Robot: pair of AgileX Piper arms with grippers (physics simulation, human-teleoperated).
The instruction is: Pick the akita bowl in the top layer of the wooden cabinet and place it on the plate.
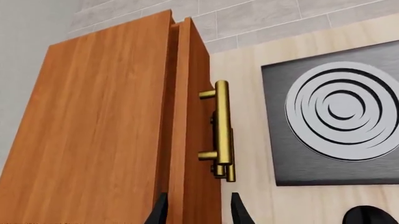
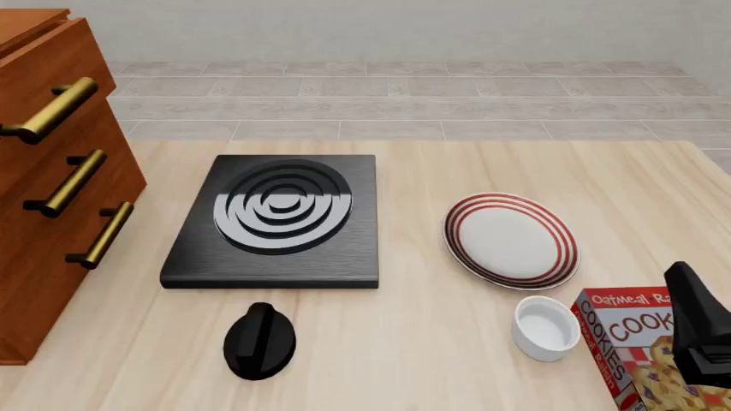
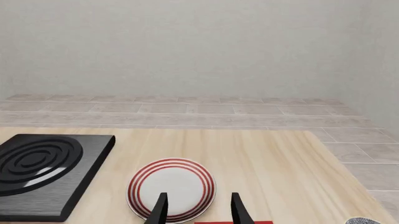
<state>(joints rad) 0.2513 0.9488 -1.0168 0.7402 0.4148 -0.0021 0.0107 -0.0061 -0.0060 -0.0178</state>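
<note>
Listing ran from the near edge of the light wooden table (image 2: 457, 351) outward, by the front view's clock face.

Near, 5 o'clock: right gripper (image 3: 195, 209), fingers parted with nothing between them, hanging over a red cookie box (image 2: 634, 351). Just beside the box stood a plain white small cup (image 2: 545, 326).

Near, 7 o'clock: a black knob-shaped object (image 2: 260, 340), lying alone.

Middle, 3 o'clock: round white plate with red concentric rings (image 2: 509, 239), bare, near the cup but apart from it.

Middle, 10 o'clock: black square burner slab with grey rings (image 2: 276, 219).

Far, 9 o'clock: large reddish-brown wooden cabinet (image 2: 46, 188) with three brass bar handles; its top layer (image 2: 51, 64) appeared shut or barely ajar. The left gripper (image 1: 198, 209) was out of the front view; the left wrist view showed its fingers spread and empty, straddling the cabinet's front corner short of the top brass handle (image 1: 222, 128).

Speckled akita bowl: not visible anywhere; presumably inside the top layer.

Hazards, as judged:
- Fingers could close on the cabinet's edge instead of the handle, being lined up off it.
- A slanted pull could slip off the smooth bar or jam the drawer.
- A sharp tug could slide the bowl to the drawer's back.
- The right arm's later reach could knock the cup.
</note>
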